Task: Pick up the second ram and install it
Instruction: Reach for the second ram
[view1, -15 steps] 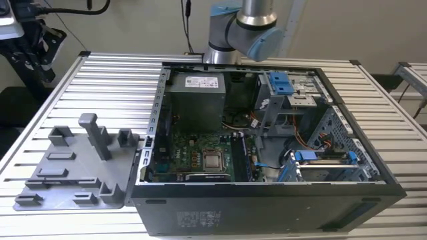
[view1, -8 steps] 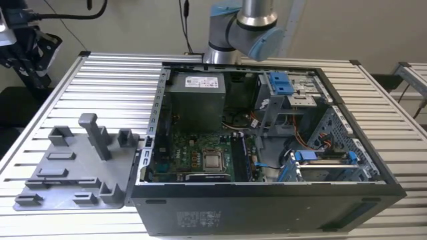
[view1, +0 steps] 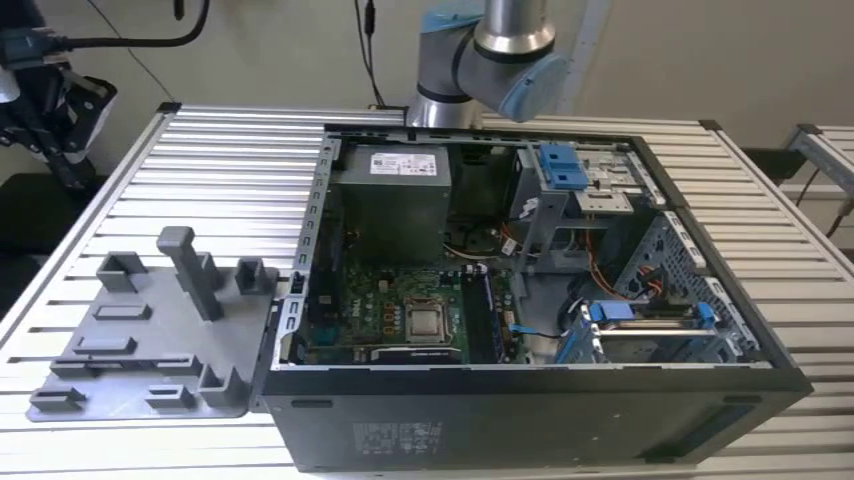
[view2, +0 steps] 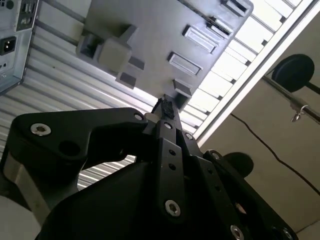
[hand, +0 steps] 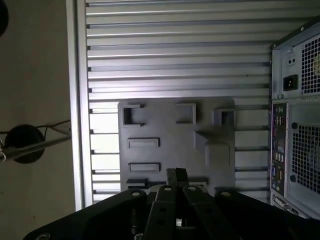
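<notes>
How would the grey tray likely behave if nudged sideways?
The grey tray looks like rigid, light plastic, so it would probably slide across the slatted table rather than flex. Its broad flat base makes tipping unlikely, despite the tall post.

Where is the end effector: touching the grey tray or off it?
Apart. The exterior view shows the grey tray free, the arm carrying the end effector above it, beside the computer case.

The silver-and-blue arm (view1: 497, 55) hangs at the exterior view's top. In both wrist views its black jaws stand pressed together, fingertips (hand: 172, 176) (view2: 167, 109) touching.
</notes>
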